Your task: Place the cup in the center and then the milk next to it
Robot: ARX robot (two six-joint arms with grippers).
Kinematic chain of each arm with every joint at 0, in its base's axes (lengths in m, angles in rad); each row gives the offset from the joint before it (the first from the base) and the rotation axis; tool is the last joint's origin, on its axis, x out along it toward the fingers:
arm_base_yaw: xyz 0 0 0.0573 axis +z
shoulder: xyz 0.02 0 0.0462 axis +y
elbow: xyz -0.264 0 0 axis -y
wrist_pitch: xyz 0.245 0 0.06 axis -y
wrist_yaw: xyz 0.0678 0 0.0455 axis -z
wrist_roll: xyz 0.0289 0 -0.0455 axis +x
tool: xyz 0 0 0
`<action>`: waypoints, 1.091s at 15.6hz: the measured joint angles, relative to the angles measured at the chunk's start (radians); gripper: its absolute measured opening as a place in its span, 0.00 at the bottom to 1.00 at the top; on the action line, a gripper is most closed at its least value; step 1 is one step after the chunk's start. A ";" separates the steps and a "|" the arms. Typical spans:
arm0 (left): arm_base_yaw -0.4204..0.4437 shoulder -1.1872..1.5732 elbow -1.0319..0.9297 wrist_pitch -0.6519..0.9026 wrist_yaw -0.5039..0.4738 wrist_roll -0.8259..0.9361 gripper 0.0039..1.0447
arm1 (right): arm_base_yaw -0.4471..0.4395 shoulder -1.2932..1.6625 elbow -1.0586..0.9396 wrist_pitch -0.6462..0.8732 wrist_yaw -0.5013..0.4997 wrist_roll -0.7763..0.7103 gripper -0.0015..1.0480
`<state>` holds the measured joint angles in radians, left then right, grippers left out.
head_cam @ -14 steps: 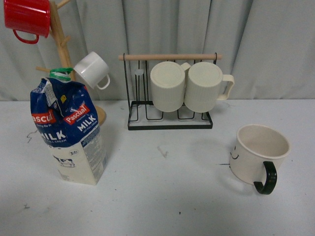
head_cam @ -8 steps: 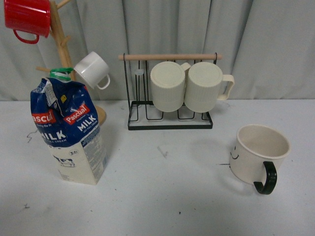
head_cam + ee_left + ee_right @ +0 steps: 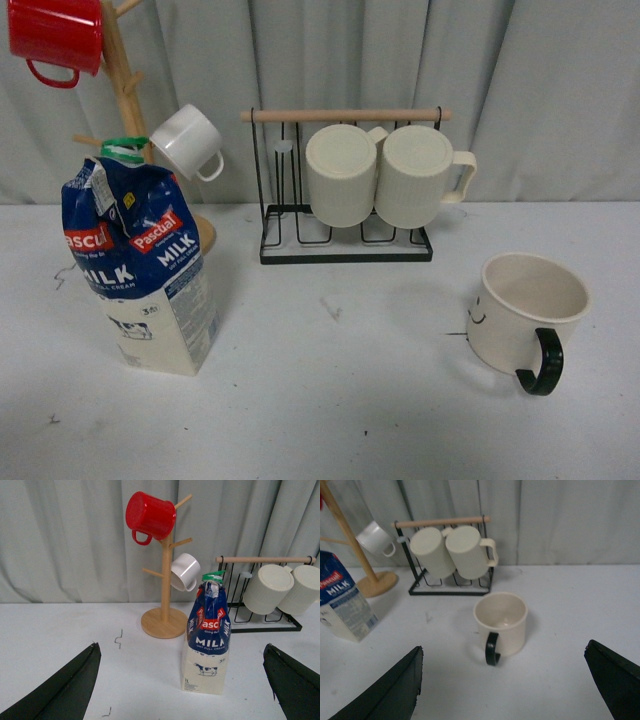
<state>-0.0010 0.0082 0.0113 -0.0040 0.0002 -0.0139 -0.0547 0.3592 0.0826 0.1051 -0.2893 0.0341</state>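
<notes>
The cup point(image 3: 525, 313), cream-white with a black handle and a small smiley face, stands upright at the right of the table; it also shows in the right wrist view point(image 3: 501, 624), handle toward the camera. The milk point(image 3: 138, 266), a blue and cream carton with a green cap, stands at the left; it also shows in the left wrist view point(image 3: 207, 637). Neither gripper shows in the front view. My left gripper point(image 3: 185, 690) is open and empty, short of the milk. My right gripper point(image 3: 505, 690) is open and empty, short of the cup.
A black wire rack point(image 3: 345, 200) with a wooden bar holds two ribbed cream mugs point(image 3: 378, 176) at the back centre. A wooden mug tree point(image 3: 125, 90) at the back left carries a red mug point(image 3: 55, 35) and a small white cup point(image 3: 187, 142). A grey curtain hangs behind.
</notes>
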 joint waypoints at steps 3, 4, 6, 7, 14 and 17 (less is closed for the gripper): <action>0.000 0.000 0.000 0.001 -0.001 0.000 0.94 | 0.058 0.340 0.099 0.293 0.110 0.060 0.94; 0.000 0.000 0.000 0.000 0.000 0.000 0.94 | 0.088 0.535 0.183 0.401 0.189 0.097 0.94; 0.000 0.000 0.000 0.000 -0.001 0.000 0.94 | 0.131 0.889 0.396 0.399 0.317 0.179 0.94; 0.000 0.000 0.000 0.000 -0.001 0.000 0.94 | 0.143 0.995 0.468 0.368 0.343 0.206 0.94; 0.000 0.000 0.000 0.000 0.000 0.000 0.94 | 0.172 1.521 0.995 -0.127 0.358 0.445 0.94; 0.000 0.000 0.000 0.000 -0.001 0.000 0.94 | 0.172 1.568 1.042 -0.188 0.367 0.449 0.94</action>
<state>-0.0010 0.0082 0.0113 -0.0036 -0.0006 -0.0139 0.1177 1.9274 1.1248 -0.0834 0.0780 0.4828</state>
